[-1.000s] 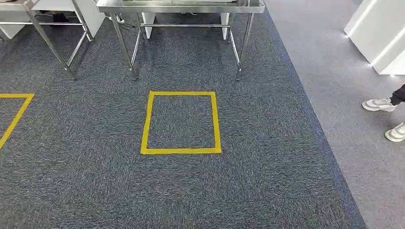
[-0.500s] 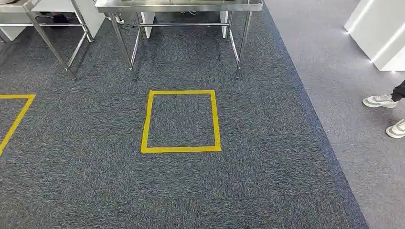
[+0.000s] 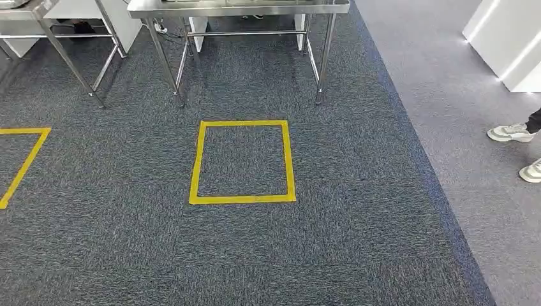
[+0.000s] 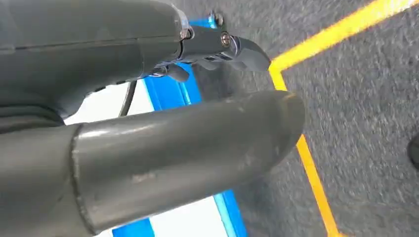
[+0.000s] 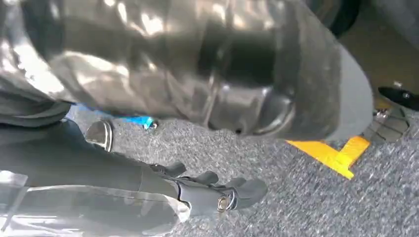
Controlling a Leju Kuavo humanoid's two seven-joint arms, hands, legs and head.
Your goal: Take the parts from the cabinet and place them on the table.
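Hanging right hand (image 5: 217, 195), table (image 3: 239, 7) ahead

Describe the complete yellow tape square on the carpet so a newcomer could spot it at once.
Start at the stainless steel table at the far edge of the dark blue-grey carpet. On the carpet just in front of its legs lies the closed yellow tape square. Unlike the second yellow tape outline, cut off at the left, all four of its sides show.

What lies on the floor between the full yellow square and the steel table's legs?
Only bare dark carpet lies between the yellow square and the table legs, in the head view.
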